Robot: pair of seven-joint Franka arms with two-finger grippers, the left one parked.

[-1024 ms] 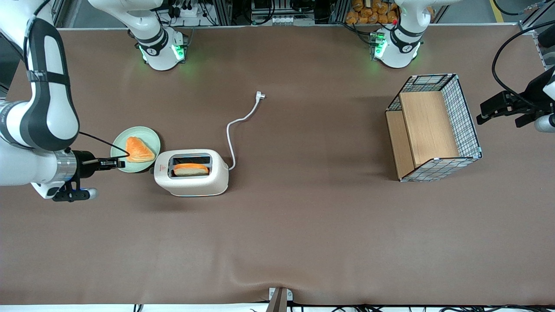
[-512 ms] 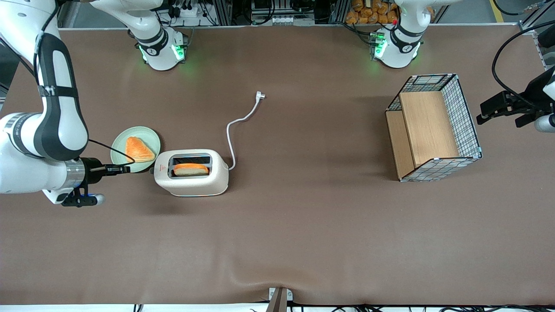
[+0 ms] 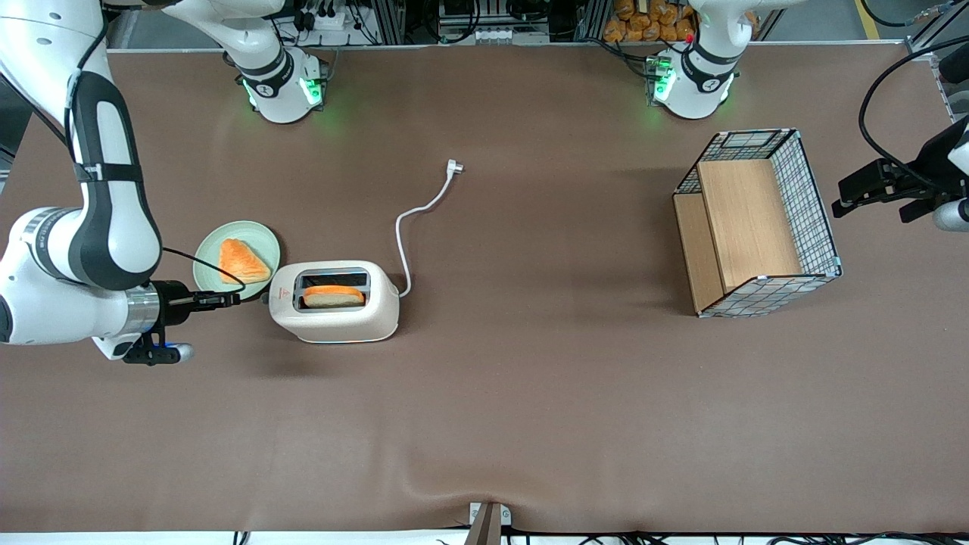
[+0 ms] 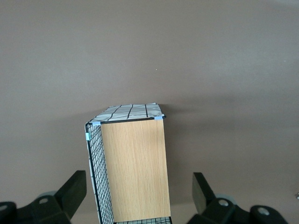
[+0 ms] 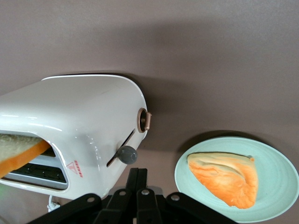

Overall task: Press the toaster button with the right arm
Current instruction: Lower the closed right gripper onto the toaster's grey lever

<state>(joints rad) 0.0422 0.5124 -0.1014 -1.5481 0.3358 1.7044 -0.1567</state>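
The cream-white toaster (image 3: 334,301) (image 5: 79,121) stands on the brown table with a slice of toast (image 3: 333,295) in one slot. Its grey toaster button (image 5: 127,154) (image 3: 266,298) juts from the narrow end face, at the end of a slot, near a small red mark (image 5: 76,169). The right arm (image 3: 91,227) reaches in low from the working arm's end. Its gripper (image 3: 233,299) (image 5: 138,171) is shut on nothing, and its tips sit a short gap from the button, higher than it and not touching.
A pale green plate (image 3: 212,246) (image 5: 285,172) carrying an orange bread wedge (image 3: 242,261) (image 5: 226,177) lies beside the gripper, farther from the front camera. The white cord (image 3: 412,219) runs to its plug (image 3: 453,168). A wire-and-wood basket (image 3: 757,223) (image 4: 133,168) stands toward the parked arm's end.
The right arm has lowered the shut gripper and brought it a little toward the toaster's button end, off the plate's edge and slightly nearer the front camera. The toaster and plate have not moved.
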